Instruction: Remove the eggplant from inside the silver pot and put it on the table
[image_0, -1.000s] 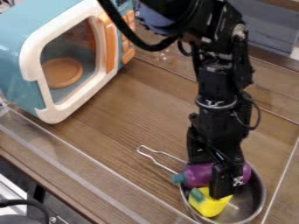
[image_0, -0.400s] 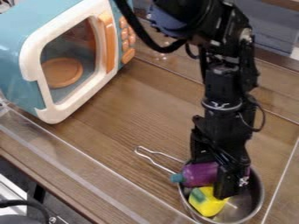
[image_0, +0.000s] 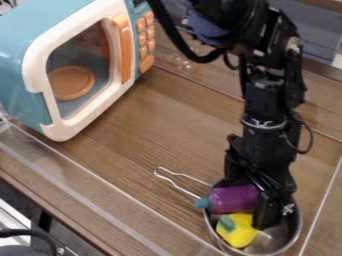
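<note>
The purple eggplant (image_0: 237, 197) lies in the silver pot (image_0: 285, 238) at the table's front right, its green stem cap pointing left over the rim. My gripper (image_0: 254, 203) reaches straight down into the pot and stands open, its black fingers (image_0: 281, 205) on either side of the eggplant. I cannot tell whether they touch it. A yellow toy (image_0: 238, 231) lies in the pot just in front of the eggplant. The pot's wire handle (image_0: 181, 180) sticks out to the left over the brown wooden table (image_0: 147, 130).
A blue-and-white toy microwave (image_0: 74, 70) with an orange panel stands at the back left, door facing front. Clear plastic edging (image_0: 80, 190) runs along the table's front edge. Black cables hang behind the arm at the top.
The arm has shifted slightly to the right and settled a little lower over the pot. The eggplant and the yellow toy stay in the pot, and the jaws remain open.
</note>
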